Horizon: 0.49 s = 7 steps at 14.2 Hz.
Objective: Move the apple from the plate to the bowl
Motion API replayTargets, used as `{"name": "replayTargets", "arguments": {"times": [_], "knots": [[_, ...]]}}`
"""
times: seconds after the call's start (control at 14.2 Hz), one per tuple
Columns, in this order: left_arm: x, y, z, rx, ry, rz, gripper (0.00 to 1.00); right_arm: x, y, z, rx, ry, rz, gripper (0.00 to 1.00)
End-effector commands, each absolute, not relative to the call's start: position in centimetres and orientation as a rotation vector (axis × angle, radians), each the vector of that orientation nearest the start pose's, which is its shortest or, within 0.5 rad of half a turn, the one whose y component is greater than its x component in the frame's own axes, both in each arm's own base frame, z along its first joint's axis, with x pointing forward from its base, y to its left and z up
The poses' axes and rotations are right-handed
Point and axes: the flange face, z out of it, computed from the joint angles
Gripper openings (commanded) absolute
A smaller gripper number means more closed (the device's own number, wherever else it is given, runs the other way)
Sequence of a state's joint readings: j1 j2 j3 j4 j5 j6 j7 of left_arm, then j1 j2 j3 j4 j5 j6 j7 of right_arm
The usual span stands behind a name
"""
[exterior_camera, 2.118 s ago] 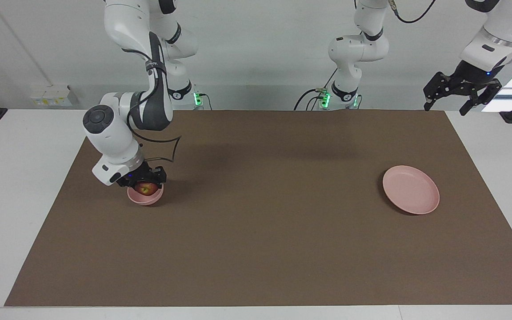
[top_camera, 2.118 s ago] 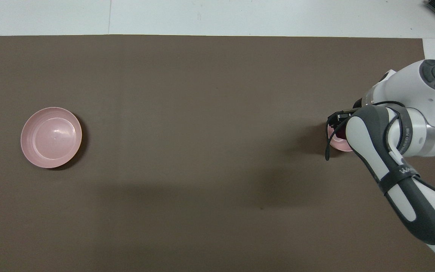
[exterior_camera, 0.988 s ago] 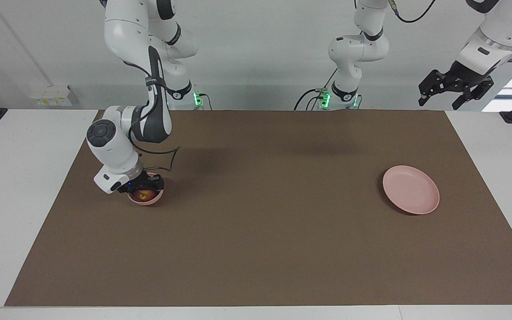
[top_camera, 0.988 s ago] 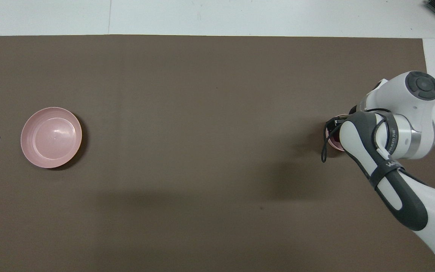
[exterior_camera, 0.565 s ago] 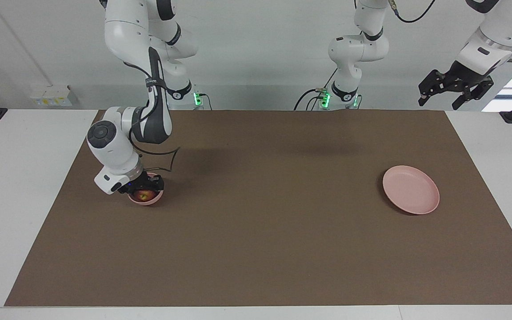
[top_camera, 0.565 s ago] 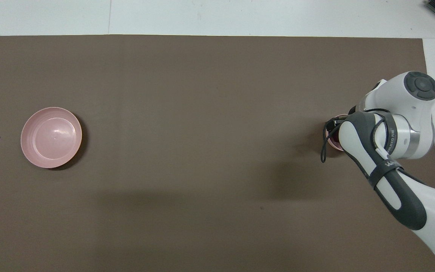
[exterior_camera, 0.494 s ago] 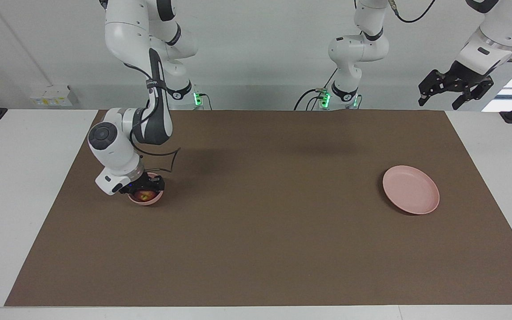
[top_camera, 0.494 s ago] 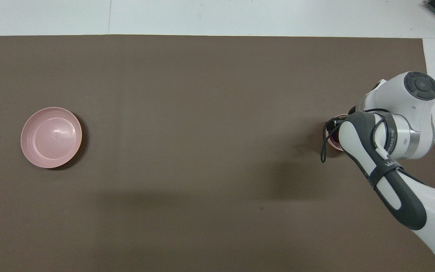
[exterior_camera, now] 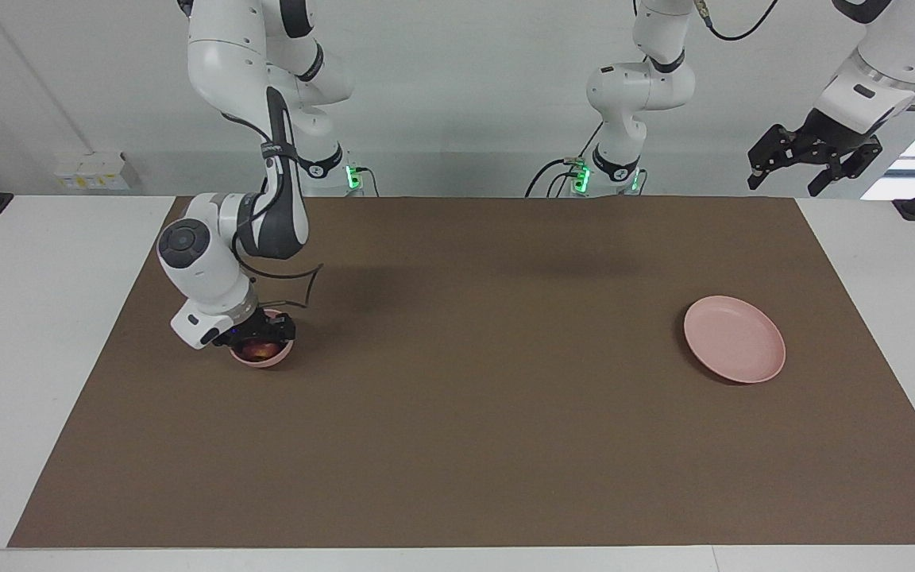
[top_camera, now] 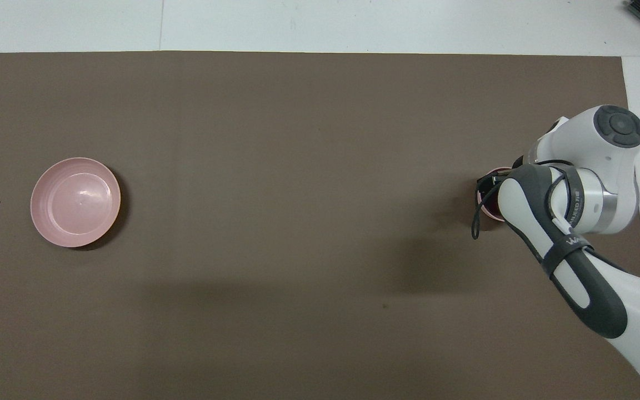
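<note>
The facing view shows the apple (exterior_camera: 260, 349) in the bowl (exterior_camera: 261, 359) under the right tool (exterior_camera: 260, 335), whose finger spread I cannot tell; overhead, the arm hides it. The left tool (exterior_camera: 813, 156) waits apart above the tabletop's corner.

Right arm (top_camera: 573, 266): small lettering on its grey forearm strap and on the wrist ring; too small to read; no other text found.

A brown mat (exterior_camera: 473, 381) covers a white table (exterior_camera: 21, 318) before a pale wall (exterior_camera: 457, 95).
</note>
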State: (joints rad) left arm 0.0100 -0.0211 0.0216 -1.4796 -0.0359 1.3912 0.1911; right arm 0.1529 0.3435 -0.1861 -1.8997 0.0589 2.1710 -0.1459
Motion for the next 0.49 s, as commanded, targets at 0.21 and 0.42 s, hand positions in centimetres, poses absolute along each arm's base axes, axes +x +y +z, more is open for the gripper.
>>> {"name": "replayTargets", "arguments": {"times": [0.21,0.42], "knots": [[52.4,1.5,66.8,-3.158,0.24,0.105,1.0,61.1,-0.6,37.3,-3.141,-0.097,0.063,1.0],[52.4,1.5,66.8,-3.158,0.24,0.105,1.0,60.7,-0.4,41.5,-3.134,-0.028,0.038,1.0]]}}
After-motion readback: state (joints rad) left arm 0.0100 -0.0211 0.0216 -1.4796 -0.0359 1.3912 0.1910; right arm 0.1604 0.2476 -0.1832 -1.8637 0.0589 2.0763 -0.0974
